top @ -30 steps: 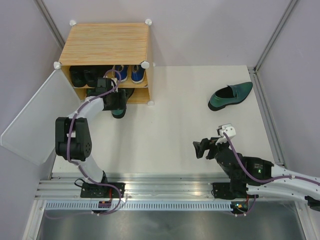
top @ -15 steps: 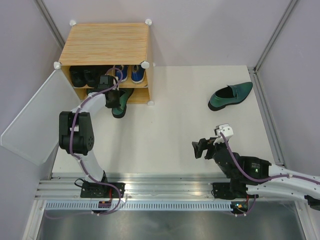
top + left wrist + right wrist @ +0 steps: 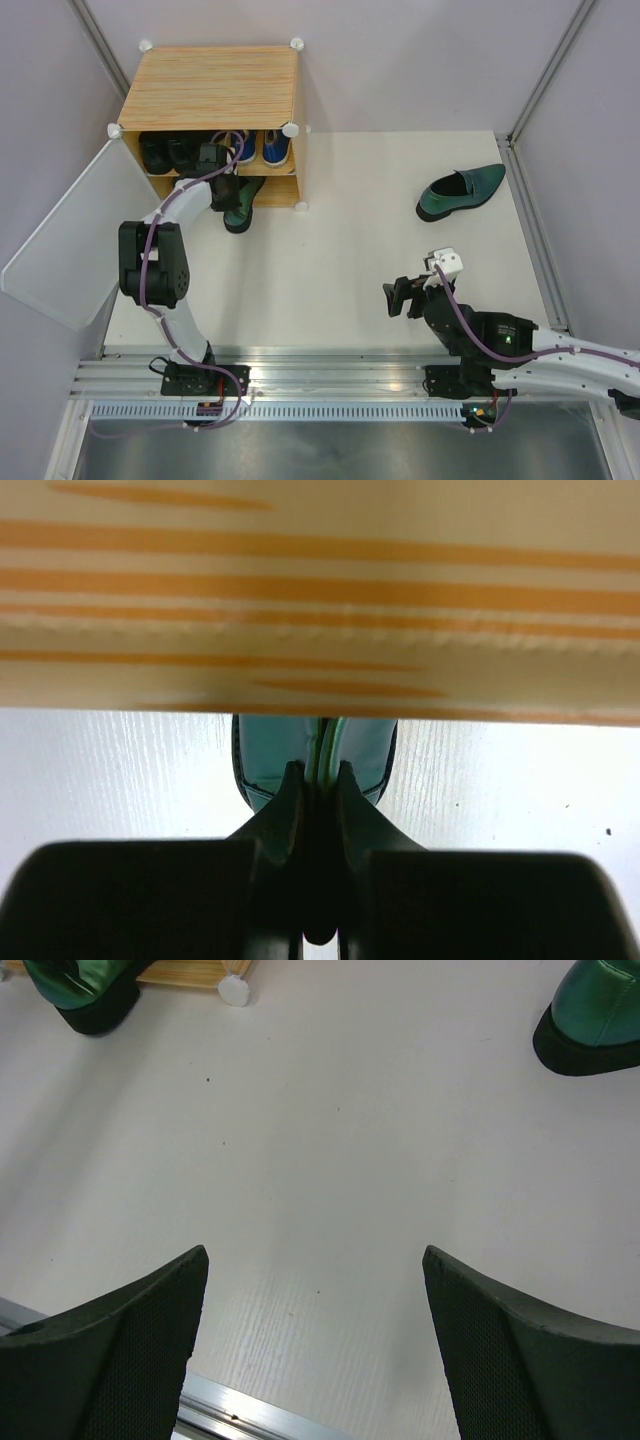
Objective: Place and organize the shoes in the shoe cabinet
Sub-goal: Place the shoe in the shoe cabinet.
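Shoes: one dark-green loafer (image 3: 238, 214) sits deeper in the lower shelf of the shoe cabinet (image 3: 210, 85), at the far-left corner of the counter (image 3: 340, 250), vs a sec ago. The left claw (image 3: 226, 188) has pushed on toward the opening. Less of the shoe sticks out now, but one end still pokes past the front edge.

Left wrist view: the fingers (image 3: 290, 795) are pressed together on a thin bit of the loafer's rim, w/ the shelf board (image 3: 320, 600) right overhead. So it's pinching the shoe, not let go yet.

The right claw (image 3: 397, 297) is spread wide w/ nothing in it. It hangs over the near-right part of the counter and has barely shifted.

The second loafer (image 3: 462, 192) lies alone by the far-right edge, same spot as before.

On the upper shelf are the black boots (image 3: 165, 152) at left and the blue sneakers (image 3: 275, 148) at right. The door panel (image 3: 65, 240) hangs open toward the left edge.

Meaning, prob.: this insertion is almost done. It needs a bit more push, then a release and a clean pull-back under the board. The mate is next, and the right arm is nearer to it.
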`<state>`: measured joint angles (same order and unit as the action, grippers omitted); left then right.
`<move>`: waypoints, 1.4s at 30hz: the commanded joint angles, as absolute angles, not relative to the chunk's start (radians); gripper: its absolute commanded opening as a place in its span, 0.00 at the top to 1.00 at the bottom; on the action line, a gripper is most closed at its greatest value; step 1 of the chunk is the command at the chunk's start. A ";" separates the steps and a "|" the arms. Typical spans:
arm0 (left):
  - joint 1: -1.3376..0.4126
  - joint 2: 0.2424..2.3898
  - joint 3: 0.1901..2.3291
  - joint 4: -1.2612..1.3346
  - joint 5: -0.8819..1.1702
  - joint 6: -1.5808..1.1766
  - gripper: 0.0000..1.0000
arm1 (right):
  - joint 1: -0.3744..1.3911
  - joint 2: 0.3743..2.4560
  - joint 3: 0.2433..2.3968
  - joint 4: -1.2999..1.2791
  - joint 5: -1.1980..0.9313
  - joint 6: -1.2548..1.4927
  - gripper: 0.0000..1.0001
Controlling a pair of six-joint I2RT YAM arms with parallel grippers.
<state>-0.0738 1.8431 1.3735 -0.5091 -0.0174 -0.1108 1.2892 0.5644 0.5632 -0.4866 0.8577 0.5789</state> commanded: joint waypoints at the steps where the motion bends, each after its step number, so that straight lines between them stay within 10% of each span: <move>1: -0.060 1.832 1.459 -0.475 -0.046 -0.166 0.98 | 1.290 0.571 0.572 -0.474 0.891 0.569 0.09; 39: -0.041 1.899 1.499 -0.247 -0.104 -0.222 0.98 | 1.290 0.640 0.577 -0.477 0.914 0.565 0.09; 42: -0.041 1.908 1.470 -0.241 -0.120 -0.250 0.79 | 1.289 0.643 0.578 -0.477 0.917 0.565 0.09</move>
<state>-0.0586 1.8843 1.4807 -0.5442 -0.0235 -0.1940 1.2892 0.6392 0.5632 -0.4866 0.8906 0.5716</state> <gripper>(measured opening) 0.176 0.907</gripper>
